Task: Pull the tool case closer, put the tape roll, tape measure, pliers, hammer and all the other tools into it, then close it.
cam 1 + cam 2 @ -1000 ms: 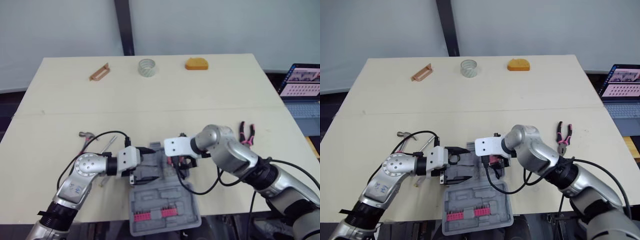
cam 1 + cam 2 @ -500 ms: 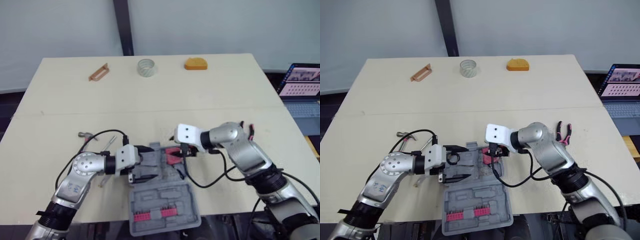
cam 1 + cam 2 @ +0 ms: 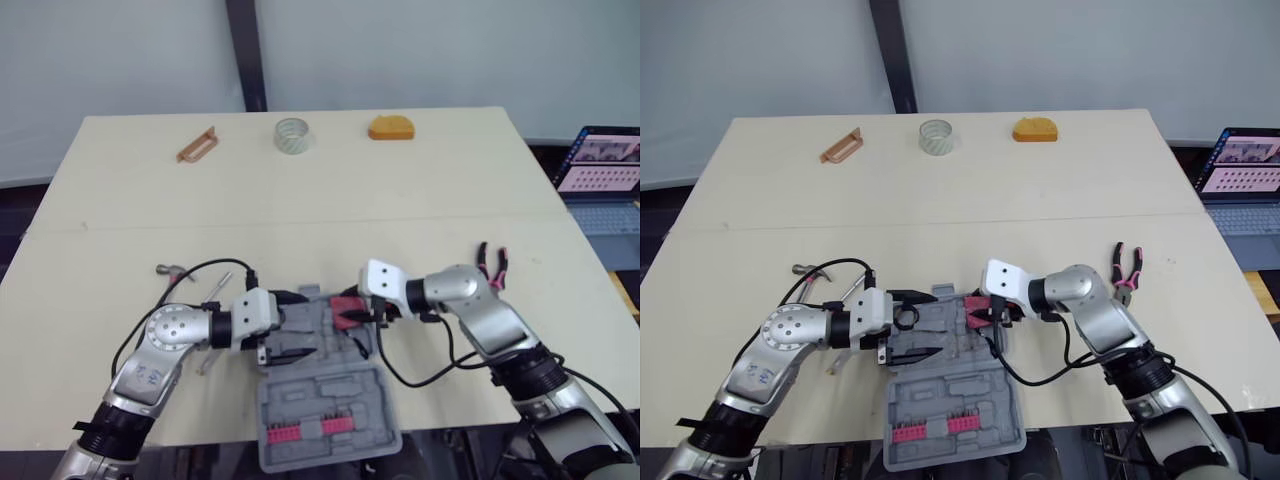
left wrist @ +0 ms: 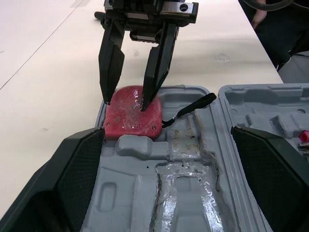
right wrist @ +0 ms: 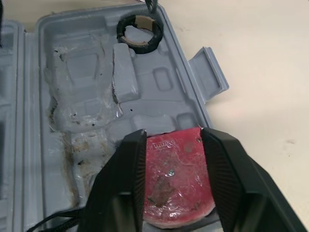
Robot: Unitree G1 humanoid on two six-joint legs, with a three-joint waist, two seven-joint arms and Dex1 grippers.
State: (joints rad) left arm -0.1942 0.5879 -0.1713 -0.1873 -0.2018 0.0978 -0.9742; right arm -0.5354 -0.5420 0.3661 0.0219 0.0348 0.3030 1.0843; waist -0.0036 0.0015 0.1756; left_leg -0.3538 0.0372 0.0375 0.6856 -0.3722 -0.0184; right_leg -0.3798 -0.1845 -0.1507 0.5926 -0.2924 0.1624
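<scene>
The grey tool case (image 3: 330, 395) lies open at the table's front edge, its lid half holding pink bits. My right gripper (image 3: 345, 312) is shut on the red tape measure (image 5: 176, 179), which rests in the far right corner pocket of the case (image 4: 133, 118). A black tape roll (image 5: 140, 34) sits in the case's tray. My left gripper (image 3: 920, 325) hovers open over the tray's left side, holding nothing. Pink-handled pliers (image 3: 493, 266) lie to the right of the case. A hammer (image 3: 172, 272) and a screwdriver (image 3: 215, 290) lie to its left.
Along the far edge sit a brown wooden piece (image 3: 197, 144), a clear tape roll (image 3: 293, 134) and an orange object (image 3: 391, 128). A laptop (image 3: 605, 165) stands off the table's right side. Black cables trail from both wrists back along the arms.
My right arm has swung its elbow down and to the right, closing its gripper on the red tape measure in the case's corner pocket. The left arm has stayed put.
</scene>
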